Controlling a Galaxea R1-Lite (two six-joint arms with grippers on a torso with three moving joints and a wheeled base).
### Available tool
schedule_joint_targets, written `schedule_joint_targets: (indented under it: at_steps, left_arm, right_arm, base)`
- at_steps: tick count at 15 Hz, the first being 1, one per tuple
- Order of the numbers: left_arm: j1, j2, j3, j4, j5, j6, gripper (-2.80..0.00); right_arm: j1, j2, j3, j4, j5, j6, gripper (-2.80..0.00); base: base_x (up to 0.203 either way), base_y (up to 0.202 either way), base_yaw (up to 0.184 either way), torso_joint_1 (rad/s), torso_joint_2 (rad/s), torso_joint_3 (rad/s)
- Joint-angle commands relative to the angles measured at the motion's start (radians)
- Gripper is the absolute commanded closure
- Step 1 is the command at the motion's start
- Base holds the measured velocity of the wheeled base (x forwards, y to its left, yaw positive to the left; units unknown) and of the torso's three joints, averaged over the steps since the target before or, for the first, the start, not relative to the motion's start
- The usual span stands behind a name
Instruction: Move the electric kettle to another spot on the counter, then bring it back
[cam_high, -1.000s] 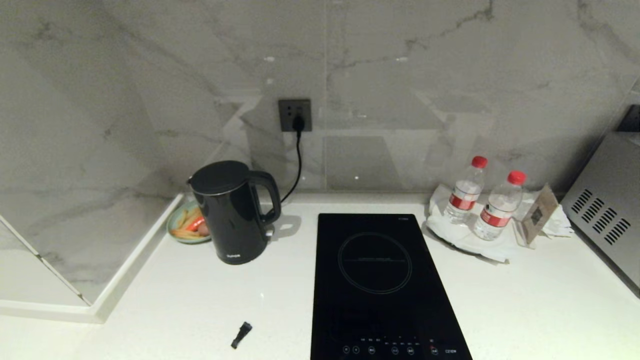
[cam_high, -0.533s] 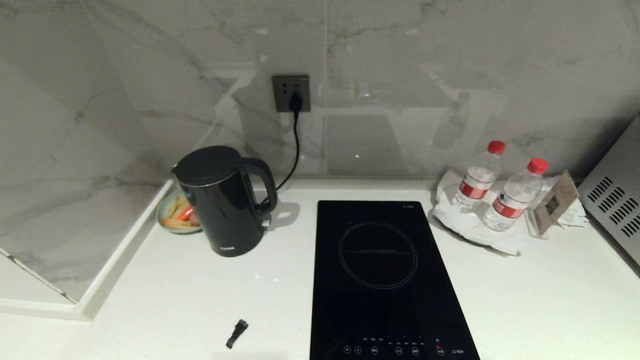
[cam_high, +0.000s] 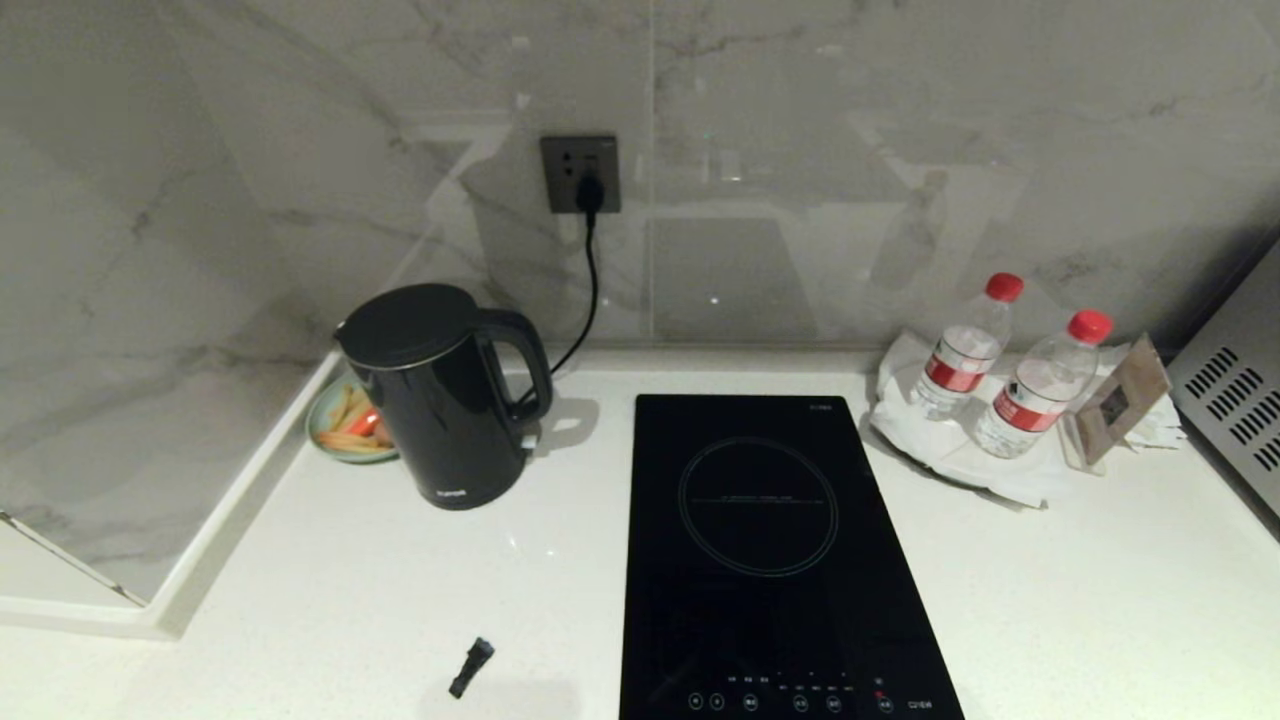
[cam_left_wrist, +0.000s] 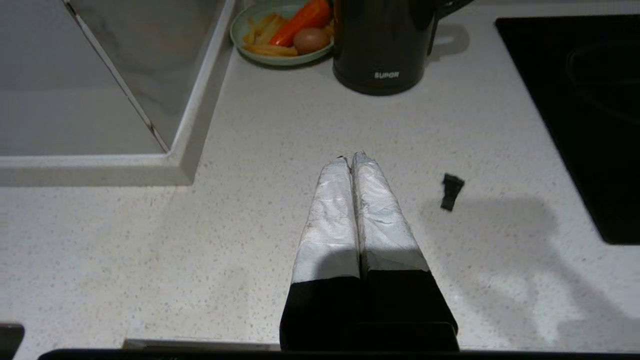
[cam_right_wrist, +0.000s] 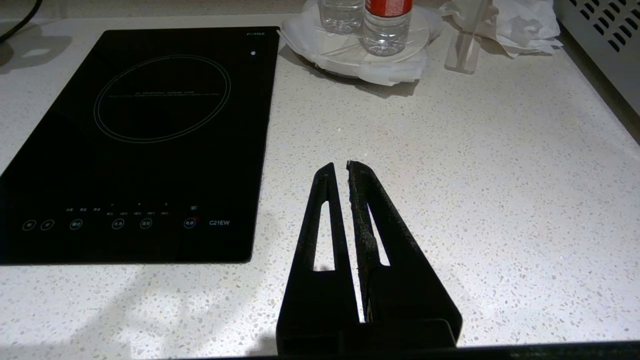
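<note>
Black and glossy, the electric kettle (cam_high: 445, 395) stood untouched near the surface's (cam_high: 330, 590) back-left corner; only my head view had dipped and shifted over the last second, so nothing was started. My left pincer (cam_left_wrist: 351, 159), tips pressed together and empty, hovered well short of the kettle. The right pincer (cam_right_wrist: 340, 169), also together, idled beside the hob (cam_right_wrist: 135, 135).

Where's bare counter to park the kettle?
Free: counter between the electric kettle and the front edge, left of the hob, save a small black piece. Also right of the hob, in front of the bottles. Crowded: back-left corner, food plate behind the kettle.
</note>
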Motion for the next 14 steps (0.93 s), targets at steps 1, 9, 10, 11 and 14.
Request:
schedule_joint_targets:
  at_steps: [1, 9, 10, 11, 14]
  left_arm:
    - [0.001, 0.101, -0.15, 0.064, -0.027, -0.013, 0.0]
    - [-0.078, 0.832, -0.474, -0.125, -0.249, -0.03, 0.0]
    - [-0.13, 0.909, -0.505, -0.142, -0.25, -0.038, 0.0]
    - [-0.199, 0.988, -0.532, -0.166, -0.241, -0.047, 0.0]
    - [-0.426, 1.193, -0.577, -0.276, -0.084, -0.104, 0.0]
  right_arm:
    - [0.0, 0.0, 0.0, 0.0, 0.0, -0.001, 0.0]
    - [0.0, 0.0, 0.0, 0.0, 0.0, -0.001, 0.0]
    - [0.0, 0.0, 0.0, 0.0, 0.0, -0.001, 0.0]
    - [0.0, 0.0, 0.0, 0.0, 0.0, -0.001, 0.0]
    - [0.0, 0.0, 0.0, 0.0, 0.0, -0.001, 0.0]
  base:
    - [0.0, 0.0, 0.0, 0.0, 0.0, 0.0]
    - [0.0, 0.0, 0.0, 0.0, 0.0, 0.0]
    - [0.0, 0.0, 0.0, 0.0, 0.0, 0.0]
    - [0.0, 0.0, 0.0, 0.0, 0.0, 0.0]
    - [0.0, 0.0, 0.0, 0.0, 0.0, 0.0]
